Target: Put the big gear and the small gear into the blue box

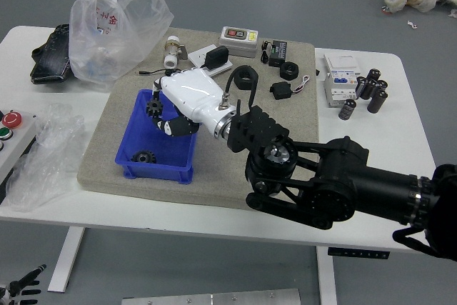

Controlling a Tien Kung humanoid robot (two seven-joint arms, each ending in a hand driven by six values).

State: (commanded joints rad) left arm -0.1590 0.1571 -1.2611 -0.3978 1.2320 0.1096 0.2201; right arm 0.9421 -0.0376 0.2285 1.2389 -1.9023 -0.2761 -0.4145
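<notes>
My right hand [158, 107] reaches from the right over the upper part of the blue box [155, 171]. Its fingertips are closed on a small dark gear [153, 109], held above the box. Inside the box, near its front left corner, lies the bigger black gear [144, 156]. The hand hides the box's back right part. My left hand [24, 290] rests at the lower left corner of the picture, off the table, with its fingers spread and holding nothing.
Plastic bags [114, 37] and a button panel [13, 133] are on the left. Behind the box stand a white fitting [172, 52] and a grey device [239, 42]. Black rings [289, 71], a white carton [341, 89] and black cylinders [348, 109] lie farther right.
</notes>
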